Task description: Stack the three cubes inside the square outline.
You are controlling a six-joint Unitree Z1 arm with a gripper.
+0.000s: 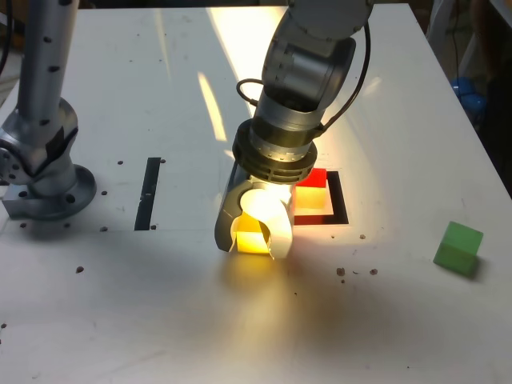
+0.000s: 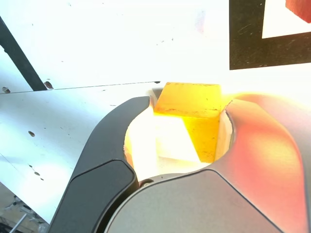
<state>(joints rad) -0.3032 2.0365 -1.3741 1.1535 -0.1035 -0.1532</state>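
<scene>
My claw (image 1: 254, 240): closed around the small translucent yellow plastic cube (image 2: 190, 116), low on the white tabletop (image 1: 160, 320). Red plastic cube (image 1: 312, 180): inside the black-tape square outline (image 1: 339, 200), just beside the claw. Green plastic cube (image 1: 458, 248): well apart, toward the exterior view's right.

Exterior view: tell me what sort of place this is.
Probably a robotics lab bench. A white table with small drilled holes carries a bolted-down arm base, taped marks such as the square outline, and practice pieces: the green cube and a yellow cube in the end effector.
</scene>
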